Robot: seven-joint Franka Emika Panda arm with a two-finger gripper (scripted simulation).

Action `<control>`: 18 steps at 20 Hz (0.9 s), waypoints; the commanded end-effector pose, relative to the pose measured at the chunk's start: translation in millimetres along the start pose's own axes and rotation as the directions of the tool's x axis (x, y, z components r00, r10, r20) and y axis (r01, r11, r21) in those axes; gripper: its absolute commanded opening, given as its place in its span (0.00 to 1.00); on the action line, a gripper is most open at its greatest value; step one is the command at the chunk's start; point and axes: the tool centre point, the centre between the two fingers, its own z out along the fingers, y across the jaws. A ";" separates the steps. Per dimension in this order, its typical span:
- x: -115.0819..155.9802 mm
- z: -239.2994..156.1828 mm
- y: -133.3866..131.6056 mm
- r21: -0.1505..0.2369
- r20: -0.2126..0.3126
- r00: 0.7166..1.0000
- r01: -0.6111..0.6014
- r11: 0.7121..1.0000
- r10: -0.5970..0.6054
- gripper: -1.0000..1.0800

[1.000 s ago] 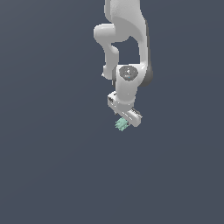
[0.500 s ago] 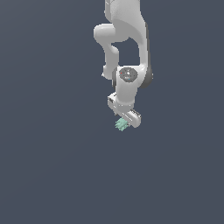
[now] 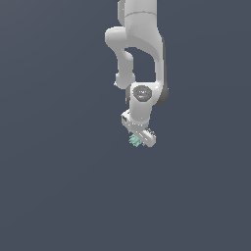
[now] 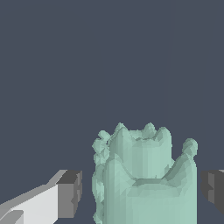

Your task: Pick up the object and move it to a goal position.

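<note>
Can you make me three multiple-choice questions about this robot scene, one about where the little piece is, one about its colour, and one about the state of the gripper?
1. Where is the object?
A. Between the gripper's two fingers
B. Far off to the exterior view's left
C. On top of the arm's shoulder

2. What colour is the object?
A. Bright red
B. Pale mint green
C. Black

3. How do the gripper's fingers stand?
A. Pressed flat together with nothing between
B. Out of sight in both views
C. One on each side of the object, with a gap showing at each side

Answers:
1. A: the object sits in the gripper, right at the arm's tip.
2. B: both views show it mint green.
3. C: the wrist view shows dark fingers flanking the piece without visibly touching it.
</note>
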 end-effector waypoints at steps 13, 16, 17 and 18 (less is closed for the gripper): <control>0.5 3.0 -1.4 0.003 -0.001 1.000 0.000 1.000 0.000 0.00; -0.4 0.4 -2.5 0.003 -0.001 1.000 0.000 1.000 0.000 0.00; -1.2 -1.8 -3.3 0.003 -0.001 1.000 0.000 1.000 0.000 0.00; -2.2 -4.5 -4.4 0.003 -0.001 1.000 0.000 1.000 0.000 0.00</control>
